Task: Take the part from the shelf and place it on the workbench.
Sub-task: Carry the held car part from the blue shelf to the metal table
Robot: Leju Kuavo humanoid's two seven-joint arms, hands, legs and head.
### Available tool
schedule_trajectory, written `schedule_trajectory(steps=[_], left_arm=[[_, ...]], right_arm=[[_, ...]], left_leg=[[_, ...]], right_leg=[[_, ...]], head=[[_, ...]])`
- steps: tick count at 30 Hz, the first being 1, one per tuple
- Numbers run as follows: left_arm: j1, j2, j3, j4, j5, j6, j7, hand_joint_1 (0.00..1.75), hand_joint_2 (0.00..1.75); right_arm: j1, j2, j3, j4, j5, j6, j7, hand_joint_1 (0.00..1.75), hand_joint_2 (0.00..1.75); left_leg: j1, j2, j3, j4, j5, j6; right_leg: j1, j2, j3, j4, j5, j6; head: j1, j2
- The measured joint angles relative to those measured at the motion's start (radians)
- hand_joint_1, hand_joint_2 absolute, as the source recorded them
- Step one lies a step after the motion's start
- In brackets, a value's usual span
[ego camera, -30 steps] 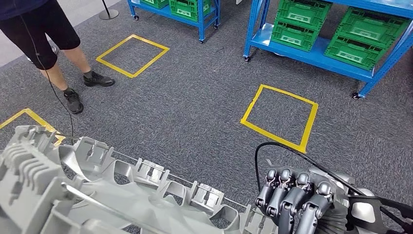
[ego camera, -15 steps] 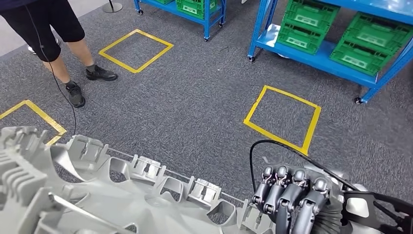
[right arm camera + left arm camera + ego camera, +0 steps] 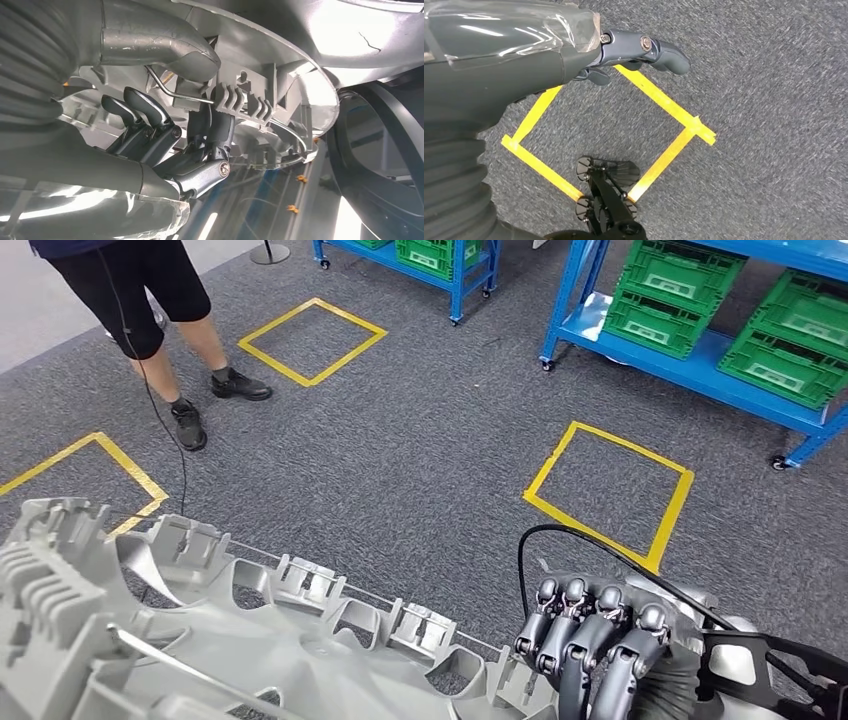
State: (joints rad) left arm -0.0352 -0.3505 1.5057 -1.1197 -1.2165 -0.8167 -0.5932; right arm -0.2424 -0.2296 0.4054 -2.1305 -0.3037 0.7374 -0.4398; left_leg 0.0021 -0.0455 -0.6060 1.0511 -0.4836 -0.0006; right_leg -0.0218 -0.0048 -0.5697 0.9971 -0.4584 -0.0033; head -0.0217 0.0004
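The right hand (image 3: 590, 655) clamps the grey part's (image 3: 200, 640) rim; the left hand (image 3: 624, 52) hangs open, holding nothing. A jolt could loosen that 1-handed hold.

Head view high, looking down — wrist views close, turned

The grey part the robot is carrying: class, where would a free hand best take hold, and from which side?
Judging by shape, grip the grey part at its rim of open pockets, from the robot's left, opposite the right hand on the other edge; the pockets give fingers something to hook.
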Motion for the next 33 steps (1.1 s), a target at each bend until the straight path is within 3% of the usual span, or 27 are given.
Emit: schedule_trajectory(steps=[3,4,5,6,7,9,11,13,15,17,19,20,21,23,24,26,28,30,32,33], left_arm=[[0.000,0.003,0.000,0.000,0.000,0.000,0.000,0.00,1.75],[0.001,0.003,0.000,0.001,0.000,-0.001,0.000,0.00,1.75],[0.001,0.003,0.000,0.001,0.000,-0.002,0.000,0.00,1.75],[0.001,0.003,0.000,0.001,0.000,-0.005,0.000,0.00,1.75],[0.001,0.003,0.000,0.000,0.000,-0.008,0.000,0.00,1.75],[-0.001,0.004,0.000,-0.001,0.001,-0.013,0.000,0.00,1.75],[-0.002,0.005,0.000,-0.001,0.002,-0.016,-0.001,0.00,1.75],[0.000,0.005,0.000,-0.001,0.003,-0.018,-0.001,0.00,1.75],[0.001,0.005,0.001,-0.002,0.003,-0.022,-0.001,0.00,1.75],[-0.001,0.005,0.000,-0.002,0.003,-0.028,-0.001,0.00,1.75],[-0.002,0.005,0.000,-0.002,0.002,-0.031,-0.002,0.00,1.75],[-0.001,0.005,0.000,-0.002,0.001,-0.031,-0.002,0.00,1.75],[-0.001,0.005,0.000,-0.002,0.001,-0.031,-0.002,0.00,1.75],[-0.001,0.005,0.000,-0.002,-0.002,-0.025,-0.002,0.00,1.75],[0.000,0.005,0.000,-0.002,-0.005,-0.021,-0.002,0.00,1.75],[0.002,0.006,0.000,-0.002,-0.010,-0.012,0.001,0.00,1.75],[0.007,0.006,0.001,-0.004,-0.012,-0.009,0.006,0.00,1.75],[0.010,0.005,0.001,-0.012,-0.012,-0.009,0.012,0.00,1.75],[0.008,0.006,0.001,-0.021,-0.012,-0.009,0.014,0.00,1.75],[0.007,0.007,0.001,-0.023,-0.012,-0.009,0.015,0.00,1.75]], right_arm=[[-0.001,0.002,0.001,0.000,0.000,0.000,0.000,1.73,1.75],[-0.001,0.002,0.001,0.001,0.000,0.000,0.000,1.73,1.75],[-0.001,0.002,0.002,0.001,0.000,0.000,0.000,1.73,1.75],[-0.002,0.002,0.002,0.001,0.000,0.000,0.000,1.73,1.75],[-0.002,0.002,0.003,0.001,0.001,0.001,0.000,1.73,1.75],[-0.005,0.002,0.004,0.001,0.001,0.001,0.000,1.73,1.75],[-0.007,0.002,0.005,0.001,0.000,0.001,0.000,1.73,1.75],[-0.009,0.001,0.006,0.002,0.000,0.000,-0.002,1.73,1.75],[-0.010,0.001,0.007,0.002,-0.001,0.000,-0.004,1.73,1.75],[-0.008,0.000,0.008,0.003,-0.001,0.000,-0.005,1.73,1.75],[-0.006,-0.001,0.008,0.004,-0.001,0.000,-0.005,1.73,1.75],[-0.005,-0.001,0.009,0.004,-0.001,0.000,-0.004,1.73,1.75],[-0.005,-0.001,0.010,0.004,-0.001,0.001,-0.004,1.73,1.75],[-0.005,-0.002,0.011,0.004,0.001,0.000,-0.004,1.73,1.75],[-0.005,-0.002,0.011,0.004,0.001,0.000,-0.004,1.73,1.75],[-0.006,-0.002,0.013,0.004,0.002,-0.001,-0.003,1.73,1.75],[-0.006,-0.002,0.015,0.004,0.002,-0.001,-0.002,1.73,1.75],[-0.007,-0.001,0.016,0.004,0.001,-0.002,0.001,1.73,1.75],[-0.007,0.000,0.016,0.004,0.000,-0.002,0.003,1.73,1.75],[-0.006,0.001,0.016,0.004,0.000,-0.002,0.003,1.73,1.75]], left_leg=[[0.007,0.033,-0.099,0.198,-0.089,-0.015],[0.008,0.036,-0.124,0.243,-0.100,-0.017],[0.010,0.039,-0.131,0.250,-0.092,-0.018],[0.010,0.044,-0.114,0.211,-0.065,-0.017],[0.009,0.058,-0.078,0.140,-0.028,-0.014],[0.003,0.099,-0.007,-0.002,0.023,-0.005],[-0.005,0.113,0.013,-0.048,0.031,0.004],[-0.004,0.088,0.013,-0.053,0.036,0.015],[0.001,0.064,0.022,-0.063,0.045,0.028],[0.003,0.039,0.027,-0.066,0.051,0.034],[0.001,0.010,0.026,-0.066,0.051,0.035],[0.000,-0.005,0.026,-0.066,0.051,0.035],[0.000,-0.022,0.027,-0.065,0.051,0.035],[0.001,-0.053,0.028,-0.062,0.049,0.031],[0.000,-0.067,0.027,-0.059,0.047,0.028],[-0.001,-0.086,0.019,-0.054,0.044,0.019],[0.001,-0.099,0.013,-0.052,0.044,0.011],[0.001,-0.065,-0.002,-0.022,0.024,0.001],[0.001,0.003,-0.054,0.087,-0.032,-0.009],[0.003,0.025,-0.091,0.160,-0.064,-0.012]], right_leg=[[0.001,-0.024,0.004,0.000,-0.004,-0.008],[0.001,-0.033,0.004,0.000,-0.005,-0.009],[0.002,-0.042,0.005,0.000,-0.006,-0.009],[0.002,-0.051,0.007,0.000,-0.007,-0.009],[0.002,-0.060,0.010,0.000,-0.009,-0.008],[0.007,-0.077,0.016,0.000,-0.015,-0.001],[0.014,-0.092,0.019,-0.001,-0.020,0.008],[0.013,-0.105,0.020,-0.002,-0.023,0.018],[0.010,-0.073,0.006,0.032,-0.045,0.021],[0.007,-0.020,-0.050,0.150,-0.097,0.014],[0.007,-0.003,-0.118,0.280,-0.137,0.012],[0.007,-0.001,-0.134,0.301,-0.136,0.016],[0.006,0.001,-0.126,0.276,-0.117,0.023],[0.003,0.024,-0.068,0.135,-0.052,0.037],[0.002,0.040,-0.038,0.068,-0.024,0.037],[0.003,0.059,-0.013,0.013,-0.001,0.024],[0.005,0.042,-0.011,0.013,0.001,0.009],[0.004,0.023,-0.006,0.010,0.000,-0.005],[0.007,0.001,-0.001,0.009,-0.005,-0.016],[0.010,-0.011,0.000,0.009,-0.007,-0.020]], head=[[-0.004,0.000],[-0.004,0.000],[-0.005,0.000],[-0.005,0.000],[-0.005,0.000],[-0.004,0.000],[-0.003,0.000],[-0.002,0.000],[0.000,0.000],[0.006,0.000],[0.009,0.000],[0.009,0.000],[0.009,0.000],[0.010,0.000],[0.010,0.000],[0.010,0.000],[0.009,0.000],[0.006,0.000],[-0.001,0.000],[-0.003,0.000]])
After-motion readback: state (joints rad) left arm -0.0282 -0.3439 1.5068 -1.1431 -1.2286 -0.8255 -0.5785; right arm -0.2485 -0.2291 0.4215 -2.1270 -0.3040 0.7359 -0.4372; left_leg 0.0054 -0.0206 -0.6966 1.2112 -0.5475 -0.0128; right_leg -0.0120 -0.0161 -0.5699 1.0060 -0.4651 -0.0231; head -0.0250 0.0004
